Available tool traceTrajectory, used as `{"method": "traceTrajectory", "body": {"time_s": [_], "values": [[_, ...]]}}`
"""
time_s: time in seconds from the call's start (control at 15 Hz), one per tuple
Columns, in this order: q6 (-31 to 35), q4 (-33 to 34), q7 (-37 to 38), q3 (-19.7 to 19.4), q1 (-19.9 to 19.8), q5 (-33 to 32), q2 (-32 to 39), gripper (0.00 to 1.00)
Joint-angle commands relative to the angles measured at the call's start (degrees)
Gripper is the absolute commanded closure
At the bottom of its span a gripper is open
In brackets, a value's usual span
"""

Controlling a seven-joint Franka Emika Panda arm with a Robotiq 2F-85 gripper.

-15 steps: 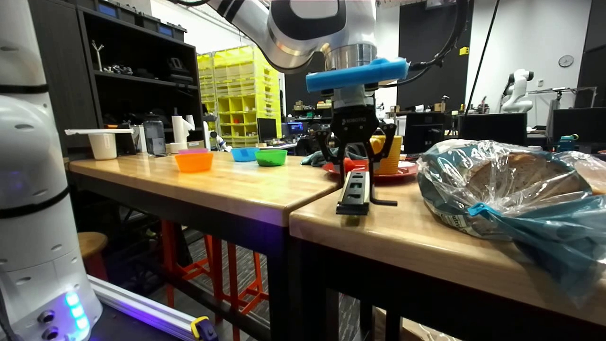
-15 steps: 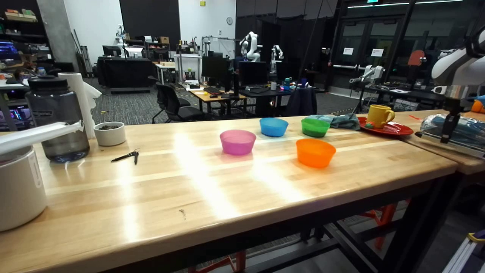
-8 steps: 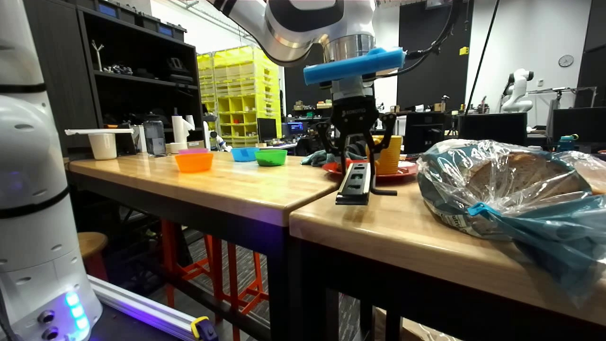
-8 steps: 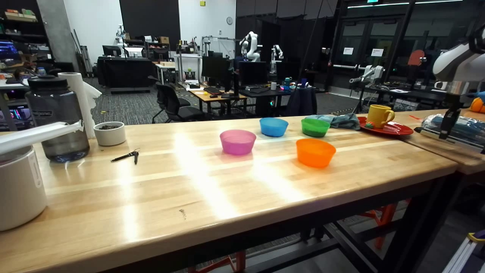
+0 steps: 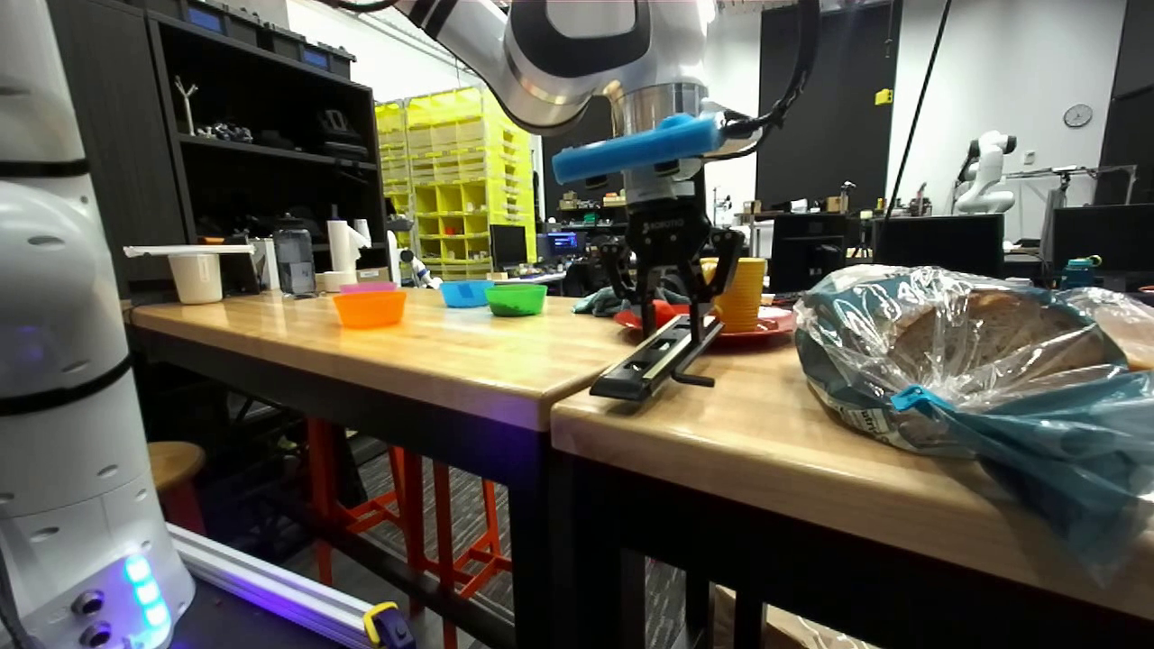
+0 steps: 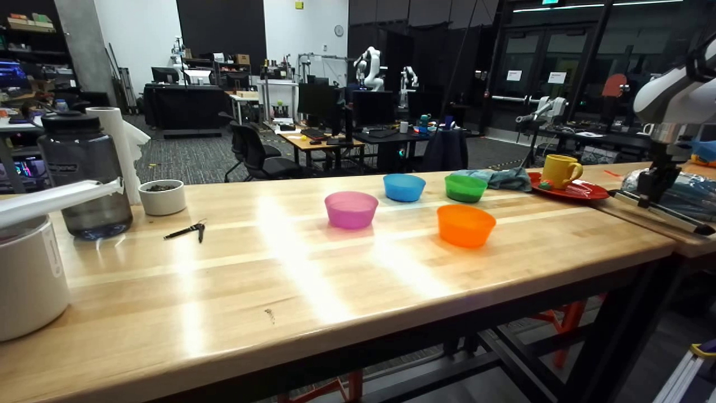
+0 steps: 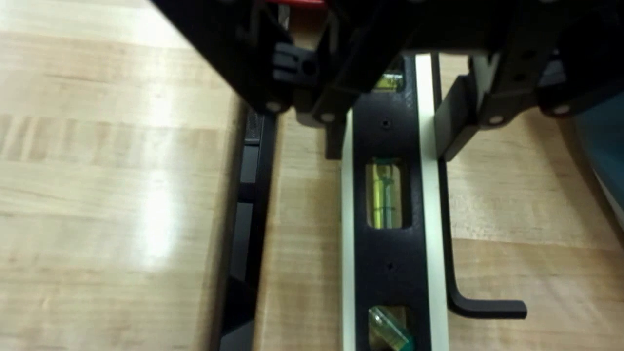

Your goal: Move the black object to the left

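The black object is a long spirit level with pale edges and yellow-green vials. It shows in an exterior view (image 5: 658, 357), low over the near table, and in the wrist view (image 7: 390, 248). My gripper (image 5: 673, 334) is shut across it, with one finger at each long side; it shows in the wrist view too (image 7: 390, 141). A black hex key (image 7: 492, 309) lies along the level's right side, partly behind the right finger. I cannot tell whether the level touches the table. In an exterior view the gripper (image 6: 650, 197) and level (image 6: 679, 219) are at the far right.
A red plate (image 5: 775, 335) with a yellow mug (image 5: 744, 302) stands behind the gripper. A bagged loaf (image 5: 983, 361) lies to the right. A gap (image 7: 241, 229) separates the two tables. Orange (image 5: 370, 309), green (image 5: 516, 300) and other bowls stand on the left table.
The gripper with the level rose a little, then came down. It turned, so the level's near end swung left in an exterior view. The hex key moved along with it.
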Motion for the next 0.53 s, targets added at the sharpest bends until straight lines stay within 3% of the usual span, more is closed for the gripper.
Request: {"method": "traceTrajectory", "body": {"time_s": [0.0, 0.47], "values": [[0.38, -0.87, 9.2, 1.37, -1.34, -2.14, -1.44, 0.77], [-1.13, -0.81, 24.85, 1.42, -1.65, -4.81, -1.52, 0.77]]}}
